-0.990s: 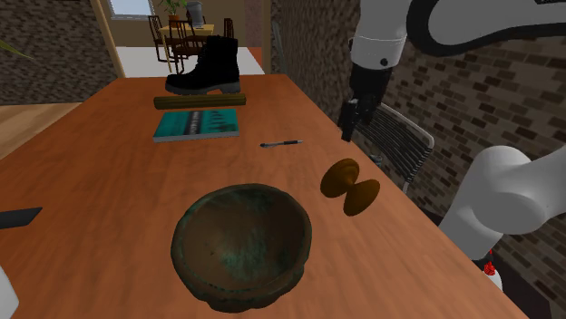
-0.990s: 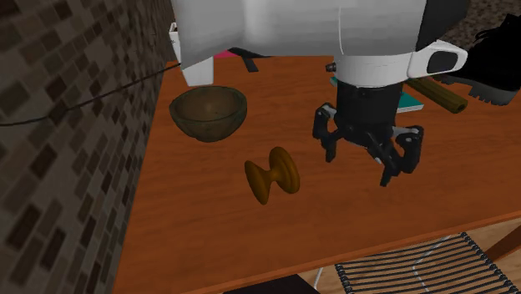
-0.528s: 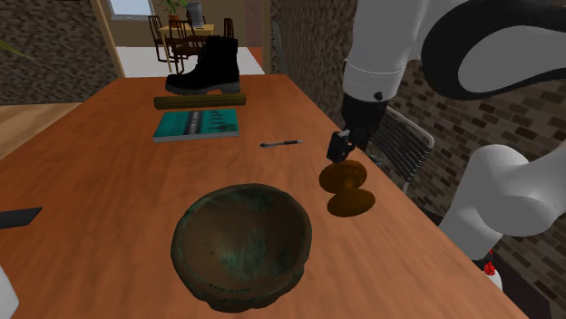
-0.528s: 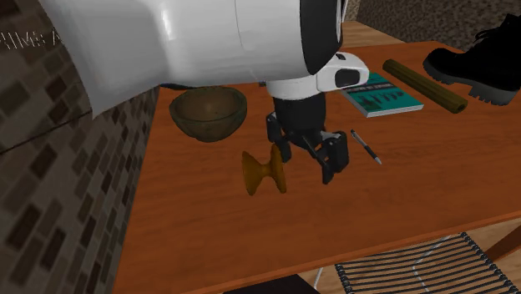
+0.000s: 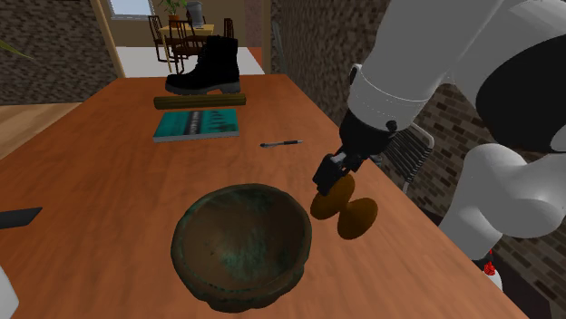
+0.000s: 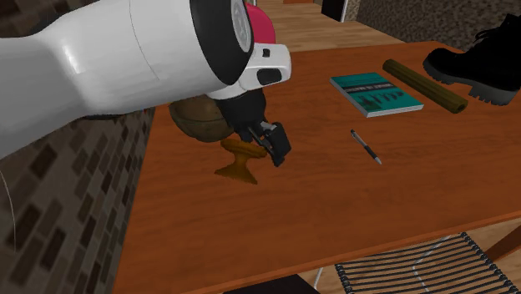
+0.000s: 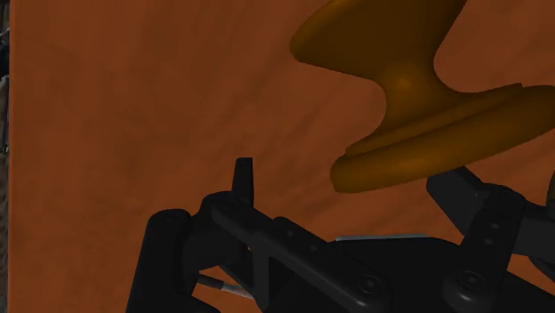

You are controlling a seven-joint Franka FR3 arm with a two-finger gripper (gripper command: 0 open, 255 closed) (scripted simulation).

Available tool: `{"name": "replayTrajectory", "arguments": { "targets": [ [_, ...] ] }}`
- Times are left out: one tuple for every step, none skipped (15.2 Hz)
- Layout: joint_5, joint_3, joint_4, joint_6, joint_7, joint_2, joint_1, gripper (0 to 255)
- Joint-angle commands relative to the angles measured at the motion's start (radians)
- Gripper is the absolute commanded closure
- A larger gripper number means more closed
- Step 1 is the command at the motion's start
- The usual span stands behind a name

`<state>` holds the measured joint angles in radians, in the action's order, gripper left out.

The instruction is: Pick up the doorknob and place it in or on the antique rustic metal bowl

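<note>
Doorknob [image 7: 405,84] just ahead of parted fingers [image 7: 243,178]

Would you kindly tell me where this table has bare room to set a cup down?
Bare wood lies between the teal book and the bowl, and on the shoulder view's left of both. Crowded: around the doorknob beside the bowl.

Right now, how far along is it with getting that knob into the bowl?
Done: the hand is down at the doorknob. In hand: the grasp, since its fingers stand apart and the doorknob rests on the table, unclasped. Left: closing, lifting, and setting it in the bowl, which sits beside it with nothing inside.
</note>
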<state>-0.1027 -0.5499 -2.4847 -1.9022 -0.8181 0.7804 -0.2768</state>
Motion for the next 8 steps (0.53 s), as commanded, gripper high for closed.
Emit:
{"name": "replayTrajectory", "arguments": {
  "targets": [
    [0.005,-0.012,-0.031,0.083,-0.017,0.064,-0.027,0],
    [0.009,-0.009,-0.044,0.069,-0.021,0.061,-0.033,0],
    [0.012,-0.006,-0.057,0.054,-0.026,0.057,-0.039,0],
    [0.015,-0.005,-0.070,0.040,-0.028,0.053,-0.043,0],
    [0.017,-0.003,-0.077,0.032,-0.031,0.050,-0.047,0],
    [0.020,0.000,-0.077,0.032,-0.034,0.049,-0.050,0],
    [0.021,0.001,-0.077,0.031,-0.035,0.048,-0.052,0],
    [0.023,0.003,-0.077,0.031,-0.037,0.047,-0.054,0]
  ]
}}
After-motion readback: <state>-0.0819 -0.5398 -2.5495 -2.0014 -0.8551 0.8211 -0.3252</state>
